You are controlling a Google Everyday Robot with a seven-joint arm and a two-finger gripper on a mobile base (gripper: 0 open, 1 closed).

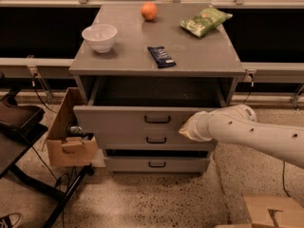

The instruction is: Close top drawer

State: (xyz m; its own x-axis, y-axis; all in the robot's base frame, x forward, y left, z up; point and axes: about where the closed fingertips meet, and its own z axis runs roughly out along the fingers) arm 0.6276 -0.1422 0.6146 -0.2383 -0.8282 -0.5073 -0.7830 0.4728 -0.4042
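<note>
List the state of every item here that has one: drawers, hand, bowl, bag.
top drawer: pulled out, open.
middle drawer: set further back; shut or not, cannot tell.
bottom drawer: a dark gap above its front; shut or not, cannot tell.
hand: against the top drawer's front, near its right end.
bowl: upright, looks empty.
chip bag: lying flat.

On the worktop — a bowl left, an orange behind, a bag back right, a snack bar mid-front. Below, the top drawer juts forward — the gripper at its front, right of the handle. A box stands left.
</note>
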